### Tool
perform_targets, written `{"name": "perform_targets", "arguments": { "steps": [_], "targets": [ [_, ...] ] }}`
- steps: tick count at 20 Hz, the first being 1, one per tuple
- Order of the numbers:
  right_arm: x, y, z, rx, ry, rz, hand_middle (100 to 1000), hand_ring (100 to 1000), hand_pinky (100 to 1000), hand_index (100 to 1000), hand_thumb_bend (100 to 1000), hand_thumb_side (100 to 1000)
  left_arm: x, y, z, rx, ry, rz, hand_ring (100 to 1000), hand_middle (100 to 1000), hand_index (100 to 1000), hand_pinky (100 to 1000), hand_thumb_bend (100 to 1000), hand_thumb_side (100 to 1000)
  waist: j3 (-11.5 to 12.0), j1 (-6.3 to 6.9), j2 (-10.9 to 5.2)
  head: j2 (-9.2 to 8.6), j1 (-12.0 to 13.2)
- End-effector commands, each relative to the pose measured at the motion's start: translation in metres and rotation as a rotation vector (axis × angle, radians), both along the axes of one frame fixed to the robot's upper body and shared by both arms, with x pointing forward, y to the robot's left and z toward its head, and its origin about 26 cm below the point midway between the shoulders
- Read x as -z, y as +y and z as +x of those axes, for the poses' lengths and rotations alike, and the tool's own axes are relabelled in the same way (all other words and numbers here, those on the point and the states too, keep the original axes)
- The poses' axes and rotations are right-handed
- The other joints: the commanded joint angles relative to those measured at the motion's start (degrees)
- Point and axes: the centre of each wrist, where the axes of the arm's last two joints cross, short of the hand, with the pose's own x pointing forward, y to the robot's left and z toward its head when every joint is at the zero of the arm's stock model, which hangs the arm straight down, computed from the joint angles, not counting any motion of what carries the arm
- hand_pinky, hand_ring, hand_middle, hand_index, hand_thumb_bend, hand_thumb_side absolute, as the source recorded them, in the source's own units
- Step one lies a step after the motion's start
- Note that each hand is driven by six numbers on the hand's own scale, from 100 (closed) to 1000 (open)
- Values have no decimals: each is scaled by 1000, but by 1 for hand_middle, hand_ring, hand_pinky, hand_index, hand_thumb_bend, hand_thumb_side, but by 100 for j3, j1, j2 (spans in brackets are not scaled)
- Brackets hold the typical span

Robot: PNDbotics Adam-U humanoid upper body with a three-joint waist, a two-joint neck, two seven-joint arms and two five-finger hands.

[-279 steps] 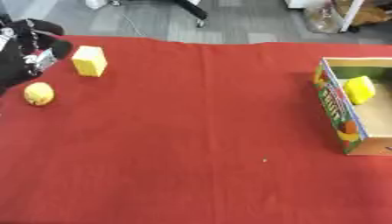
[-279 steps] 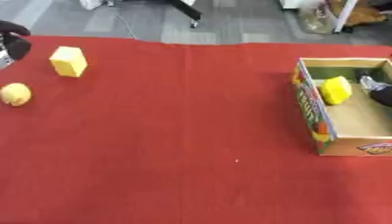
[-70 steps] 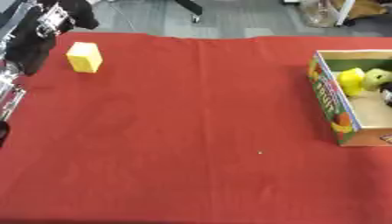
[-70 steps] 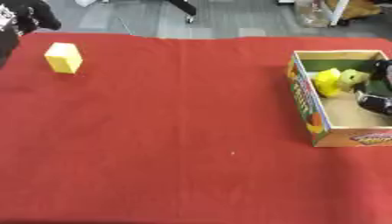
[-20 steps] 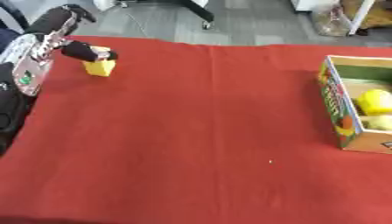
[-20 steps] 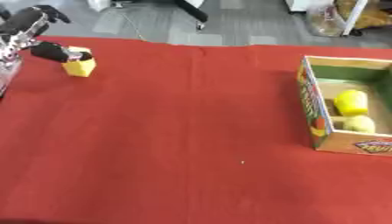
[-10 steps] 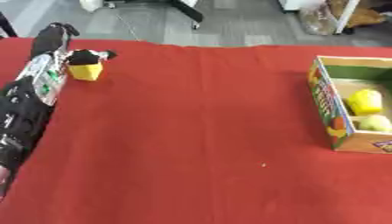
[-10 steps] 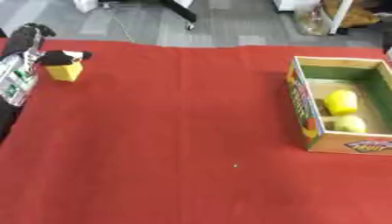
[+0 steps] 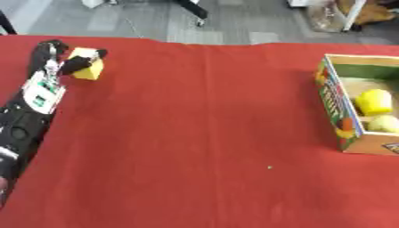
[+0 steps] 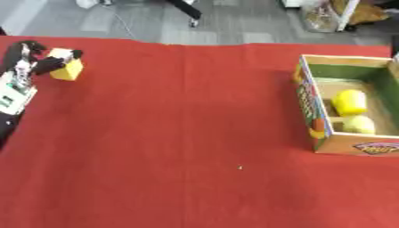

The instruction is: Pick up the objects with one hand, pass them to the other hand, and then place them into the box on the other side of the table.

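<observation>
A small yellow block [image 9: 87, 67] stands on the red tablecloth at the far left. My left hand [image 9: 64, 59] reaches up along the left edge, and its dark fingers curl over the block's top and left side. Whether the block is lifted off the cloth cannot be told. At the right stands an open cardboard box [image 10: 310, 116] with printed sides. Inside it lie a yellow cylinder-like piece [image 10: 349, 102] and a pale yellow round fruit [image 10: 359, 124]. A bit of my right hand shows at the right edge of the right eye view.
The red table [image 9: 202, 133] runs to a far edge, with grey floor and a chair base [image 9: 193, 7] beyond it. A tiny light speck [image 9: 270, 167] lies on the cloth right of centre.
My left hand has come onto the yellow block and its fingers have wrapped round it. The right hand that was at the box has drawn back to the right edge of the view. The camera has shifted.
</observation>
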Motion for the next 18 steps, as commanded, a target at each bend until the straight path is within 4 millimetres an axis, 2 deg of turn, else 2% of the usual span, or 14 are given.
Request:
{"name": "perform_targets", "arguments": {
  "steps": [1,3,6,7,8,9,10,11,12,16,18],
  "targets": [
    [-10,-3,-3,3,-27,-7,623,676,677,835,263,295,-11,12,-2,-6,15,-5,721,690,761,789,812,635,7,-35,-46,-44,-25],
    [-10,-3,-3,1,-26,-8,623,676,678,835,258,296,-5,12,-3,0,35,-19,692,657,747,773,760,602,10,-40,-49,-46,-26],
    [-9,-3,-2,1,-23,-7,623,676,678,835,253,296,-1,10,-3,10,42,-27,653,610,708,752,621,485,12,-50,-54,-43,-19],
    [-9,-3,-2,0,-21,-7,623,676,678,835,253,296,0,9,-3,12,38,-28,647,603,700,750,603,469,11,-53,-57,-43,-17],
    [-9,-3,-2,0,-20,-6,623,676,678,836,251,296,0,8,-2,15,31,-27,619,571,670,736,528,404,11,-57,-60,-41,-16],
    [-8,-3,-2,0,-18,-6,623,676,678,836,251,296,-1,7,-2,16,20,-24,606,554,654,730,499,376,10,-60,-64,-41,-14],
    [-8,-3,-2,-1,-16,-6,623,676,678,836,249,296,-2,6,-2,16,3,-21,574,512,615,715,415,302,10,-63,-69,-41,-14],
    [-8,-3,-2,-1,-14,-5,623,676,678,836,249,296,-3,5,-2,17,-14,-20,570,507,610,713,403,293,11,-64,-73,-41,-14],
    [-7,-3,-2,-1,-12,-5,623,676,678,836,249,295,-5,4,-2,19,-35,-19,540,470,571,703,328,237,13,-65,-78,-40,-14],
    [-6,-3,-1,-8,-7,-4,623,676,678,837,245,295,-18,2,-3,73,-128,-29,517,432,534,700,230,178,35,-55,-102,-20,-25],
    [-7,-2,-1,-13,-7,-9,623,676,678,837,244,294,-32,1,-6,139,-181,-37,510,423,525,699,216,183,58,-45,-118,-12,-37]
  ]
}}
